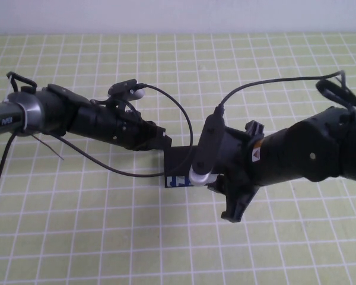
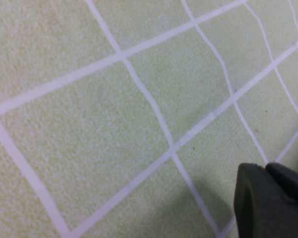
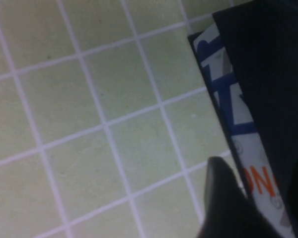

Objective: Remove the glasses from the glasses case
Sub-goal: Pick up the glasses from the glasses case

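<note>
So the glasses case [image 1: 179,166] sits mid-table on the green grid mat [image 1: 178,65], with both arms crowding in over it. From the high view only a dark slab and a bit of the white strip with blue print at its near edge poke out between the two wrists. The right wrist view shows that strip [image 3: 238,124] better: blue and orange print on white, with a flat black surface next to it.

Left gripper [image 1: 157,139] is at the case's left end, right gripper [image 1: 225,190] at its right end and slightly nearer. The left one is pinched shut and the right one is about half spread. Can't tell if the lid is up, and the glasses don't show anywhere, so presumably they're inside.

Handling guess: the case looks like a stiff, light box with smooth faces, so it could skid on the mat unless one arm pins it. The lid's front edge by the strip seems like the spot to grab.

Its long axis seems to run left-right, strip facing the near side, though most of it is hidden.
</note>
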`<state>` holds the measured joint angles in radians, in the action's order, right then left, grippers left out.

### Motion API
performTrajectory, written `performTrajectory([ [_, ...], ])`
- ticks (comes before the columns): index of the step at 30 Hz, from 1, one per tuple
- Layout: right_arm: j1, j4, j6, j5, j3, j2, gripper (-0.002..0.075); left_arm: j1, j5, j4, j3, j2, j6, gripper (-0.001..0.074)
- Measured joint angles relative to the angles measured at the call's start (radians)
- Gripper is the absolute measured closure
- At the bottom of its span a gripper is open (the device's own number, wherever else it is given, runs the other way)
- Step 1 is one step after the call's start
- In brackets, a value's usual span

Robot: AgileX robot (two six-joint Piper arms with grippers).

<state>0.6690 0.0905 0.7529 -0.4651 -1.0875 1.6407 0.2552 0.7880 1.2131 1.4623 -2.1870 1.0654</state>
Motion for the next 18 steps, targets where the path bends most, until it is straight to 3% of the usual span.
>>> performTrajectory([
  [4,0.000,-0.055,0.051,0.085,-0.004,0.052,0.0421,0.000,0.009,0.004,0.000,0.000,0.000,0.0739],
  [18,0.000,-0.225,0.066,0.211,-0.010,0.158,0.0417,0.000,0.015,0.006,0.000,0.000,0.000,0.0739],
])
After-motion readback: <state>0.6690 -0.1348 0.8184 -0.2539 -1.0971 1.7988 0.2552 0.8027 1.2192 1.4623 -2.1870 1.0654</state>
